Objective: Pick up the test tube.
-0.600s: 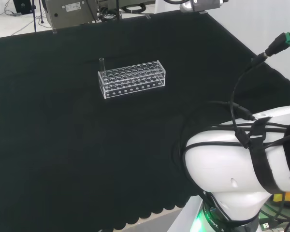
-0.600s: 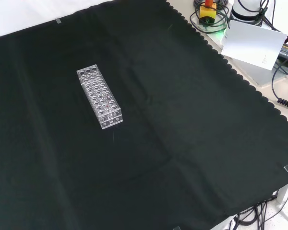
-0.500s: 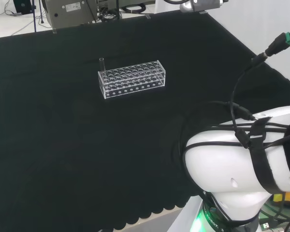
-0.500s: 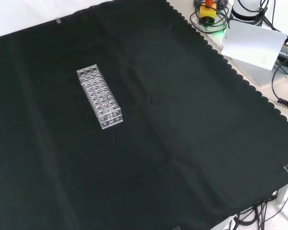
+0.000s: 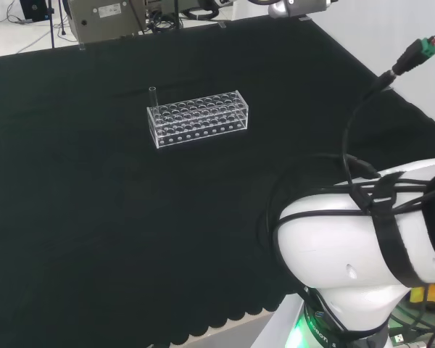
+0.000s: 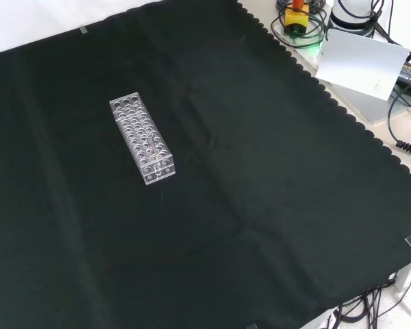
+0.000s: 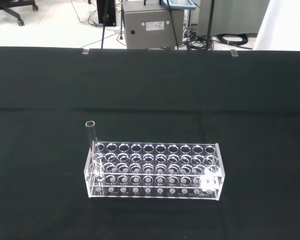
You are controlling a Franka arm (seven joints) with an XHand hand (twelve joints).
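A clear plastic test tube rack (image 5: 197, 118) stands on the black cloth, seen too in the front view (image 6: 142, 138) and the wrist view (image 7: 152, 170). One clear glass test tube (image 5: 153, 96) stands upright in a corner hole at the rack's left end in the head view; in the wrist view the test tube (image 7: 92, 140) rises above the rack's rim. The rack's other holes look empty. The wrist camera looks at the rack from some way off.
The arm's white links (image 5: 362, 246) with black cables fill the head view's lower right. A grey box (image 7: 152, 22) stands beyond the cloth's far edge. A white card (image 6: 362, 63) and cables lie off the cloth at the front view's upper right.
The cable and green plug at the head view's upper right have shifted up a little; the rack and test tube have not moved.
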